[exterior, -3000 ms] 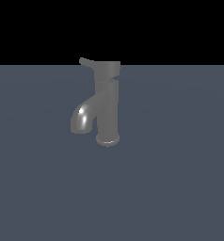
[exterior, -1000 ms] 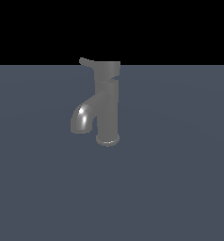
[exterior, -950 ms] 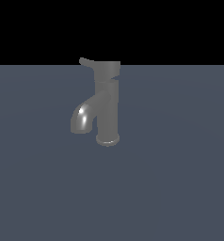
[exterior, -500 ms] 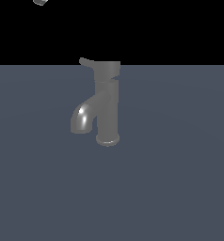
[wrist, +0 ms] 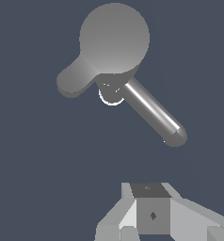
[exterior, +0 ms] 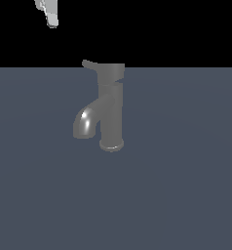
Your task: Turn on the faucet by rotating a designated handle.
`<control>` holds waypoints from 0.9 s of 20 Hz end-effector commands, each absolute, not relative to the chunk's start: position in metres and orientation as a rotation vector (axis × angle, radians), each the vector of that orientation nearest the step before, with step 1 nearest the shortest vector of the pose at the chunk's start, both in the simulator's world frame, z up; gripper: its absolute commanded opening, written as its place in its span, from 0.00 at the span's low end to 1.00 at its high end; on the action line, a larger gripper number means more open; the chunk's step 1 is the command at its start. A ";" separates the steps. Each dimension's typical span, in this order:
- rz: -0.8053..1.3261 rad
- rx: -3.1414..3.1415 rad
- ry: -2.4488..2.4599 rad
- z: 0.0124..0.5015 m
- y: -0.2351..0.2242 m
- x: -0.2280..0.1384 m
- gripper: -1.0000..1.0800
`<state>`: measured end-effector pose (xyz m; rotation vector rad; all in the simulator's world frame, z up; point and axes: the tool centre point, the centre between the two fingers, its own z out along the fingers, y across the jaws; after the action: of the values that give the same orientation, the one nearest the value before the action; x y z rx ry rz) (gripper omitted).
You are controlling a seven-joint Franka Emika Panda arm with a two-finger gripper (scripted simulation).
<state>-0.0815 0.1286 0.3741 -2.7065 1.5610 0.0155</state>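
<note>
Faucet [exterior: 111, 110] upright near the middle of the desk [exterior: 186, 195], spout bent down toward the exterior view's left. Handle [exterior: 108, 71] capping the column, thin lever pointing to the exterior view's left, about a quarter turn away from the spout. Hand [exterior: 48, 12] high above and off to the exterior view's left, well apart from the faucet; finger spacing impossible to tell in either view. Likely risks: descending onto the thicker spout instead of the lever, though the two point well apart; glancing off the thin lever; pushing the wrong way round.
</note>
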 end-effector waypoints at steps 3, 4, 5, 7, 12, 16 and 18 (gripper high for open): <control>0.014 -2.626 1.693 0.364 0.129 -0.060 0.00; 0.014 -2.608 1.722 0.362 0.129 -0.055 0.00; 0.013 -2.589 1.751 0.360 0.128 -0.050 0.00; 0.012 -2.551 1.807 0.355 0.127 -0.041 0.00; 0.010 -2.447 1.949 0.344 0.122 -0.016 0.00; 0.008 -2.355 2.063 0.334 0.116 0.003 0.00; 0.006 -2.305 2.121 0.329 0.112 0.013 0.00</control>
<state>0.0057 0.1151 0.3330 -2.3443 2.0763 0.0080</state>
